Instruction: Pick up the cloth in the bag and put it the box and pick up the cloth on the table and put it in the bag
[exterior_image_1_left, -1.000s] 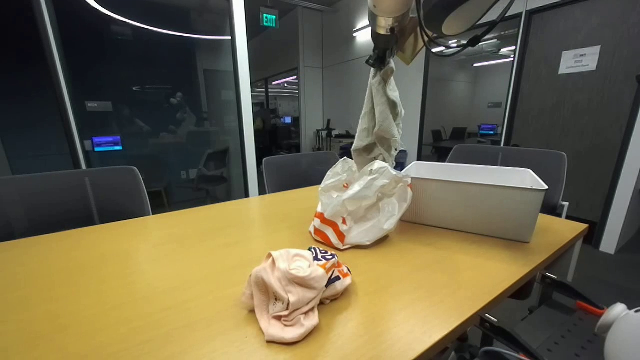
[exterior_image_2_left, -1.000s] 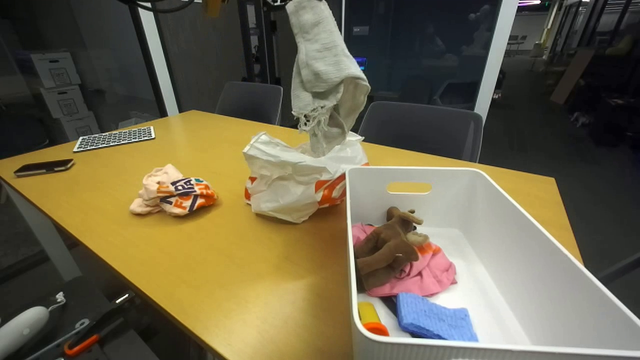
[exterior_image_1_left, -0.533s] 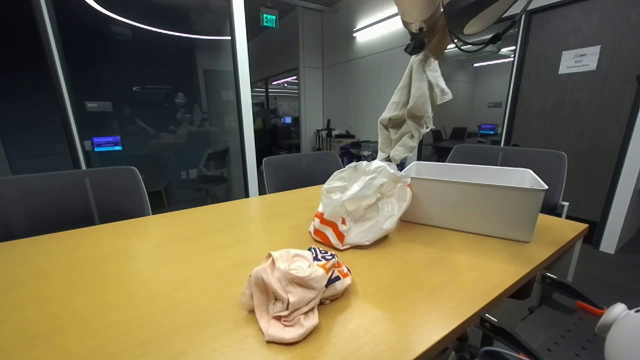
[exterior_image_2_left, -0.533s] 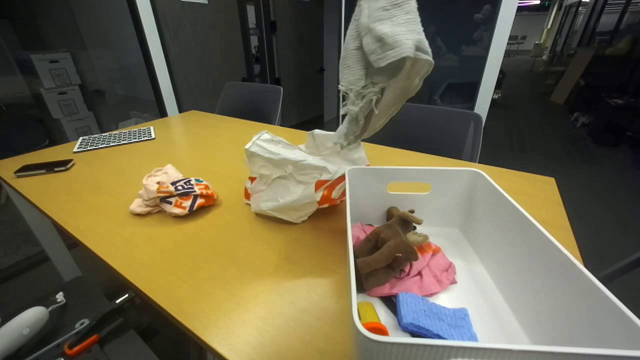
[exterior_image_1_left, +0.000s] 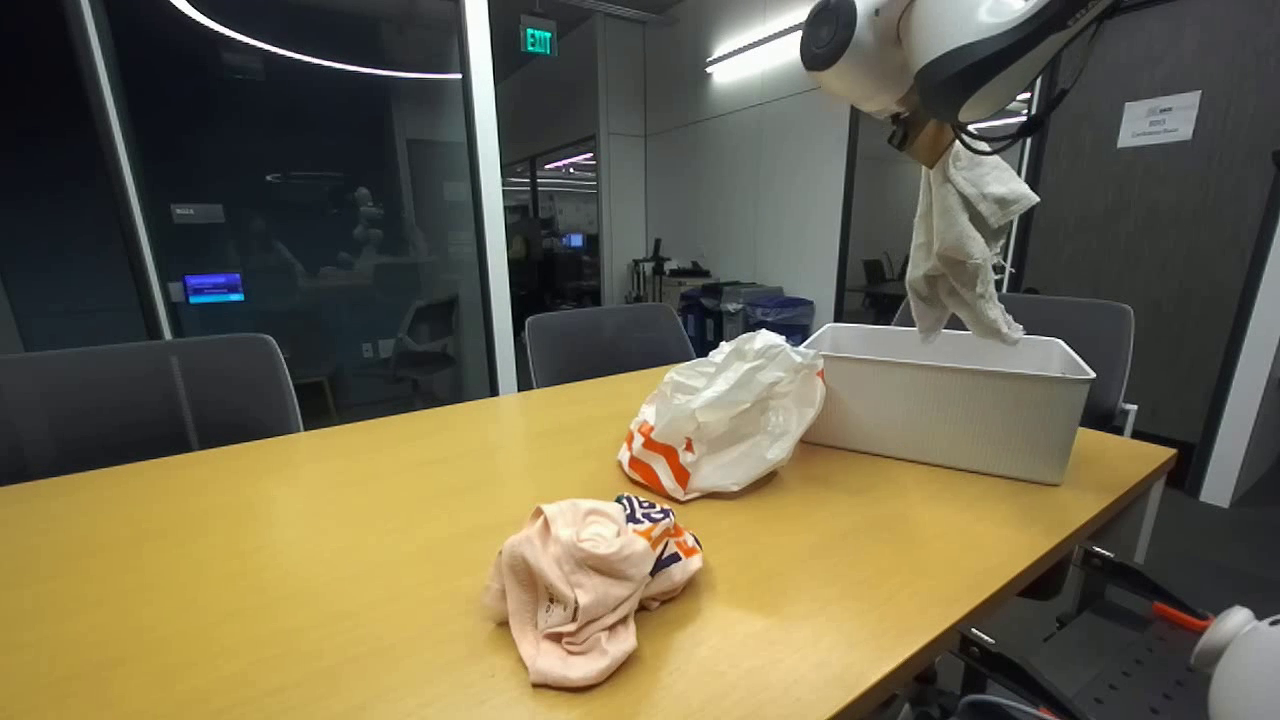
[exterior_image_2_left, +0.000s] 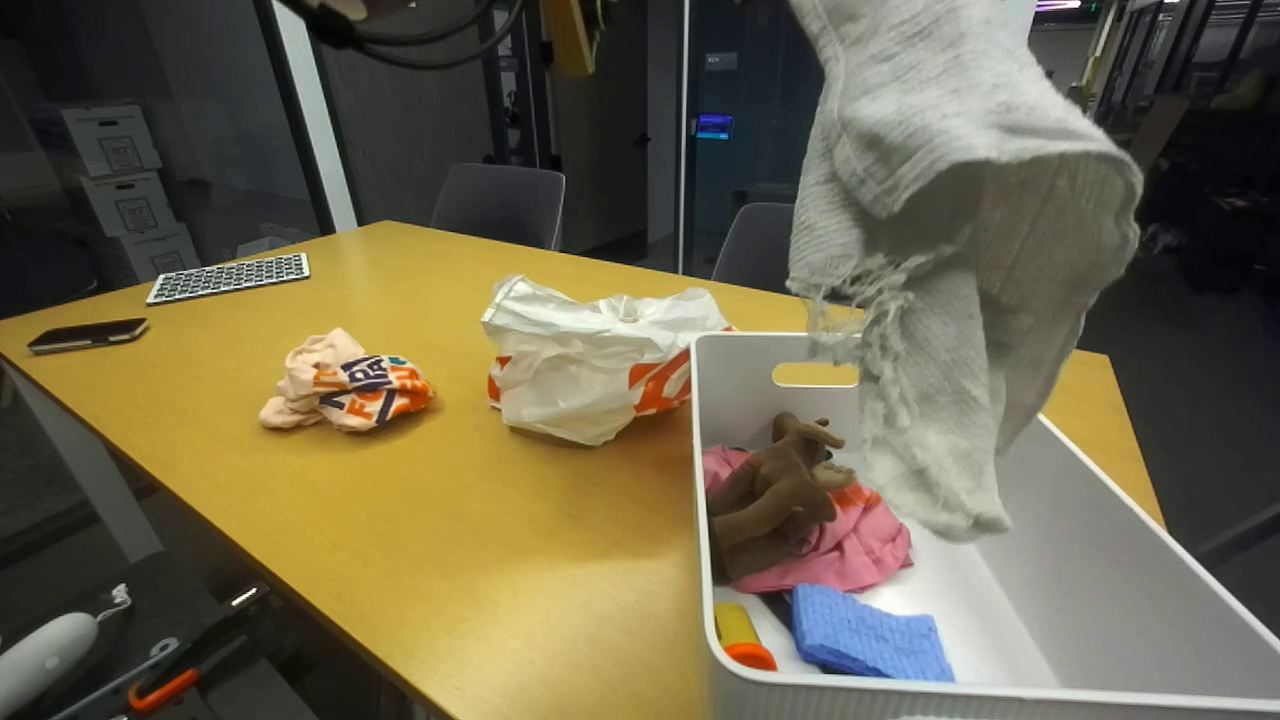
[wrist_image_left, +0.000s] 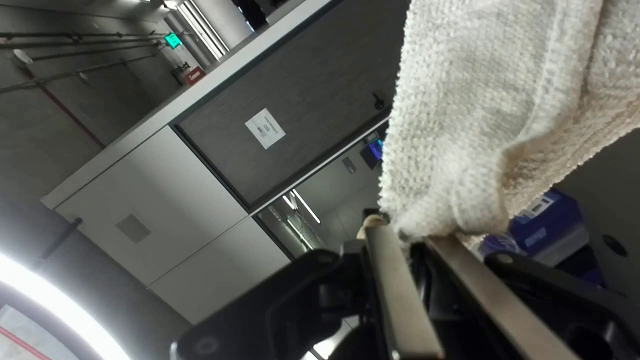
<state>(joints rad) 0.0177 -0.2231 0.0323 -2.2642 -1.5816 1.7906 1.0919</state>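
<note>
- Across it comes: the grey-white cloth (exterior_image_1_left: 960, 240), its lower end at the mouth of the bag (exterior_image_1_left: 720, 415) a second ago, now hangs over the open box (exterior_image_1_left: 940, 420) in both exterior views.
- The end effector (wrist_image_left: 411, 238) has it pinched tight, a bunched end caught at the tips of the fingers (wrist_image_left: 402, 300), the rest dangling in loose folds with a frayed fringe; whether the lowest corner dips below the rim, I cannot tell.
- The arm (exterior_image_1_left: 960, 55) has travelled with it, reaching in from the upper right of an exterior view, its last white joint bent so the end effector sits beneath, well above the box.
- The wrist is tipped over too: in the wrist view the door (wrist_image_left: 320, 85) runs on a steep slant and the cloth fills the upper right.
- That bag, crinkled white with red-orange print, sits just beside the box, its top a little more slumped than before.
- Inside the box: a brown toy animal (exterior_image_2_left: 780, 490) on pink fabric (exterior_image_2_left: 865, 550), and a folded blue cloth (exterior_image_2_left: 870, 635).
- Peach cloth (exterior_image_1_left: 580, 590), print showing, lies crumpled near the bag on the tabletop (exterior_image_1_left: 330, 560), right where it was.
- Farther along the tabletop, a keyboard (exterior_image_2_left: 230, 278).
</note>
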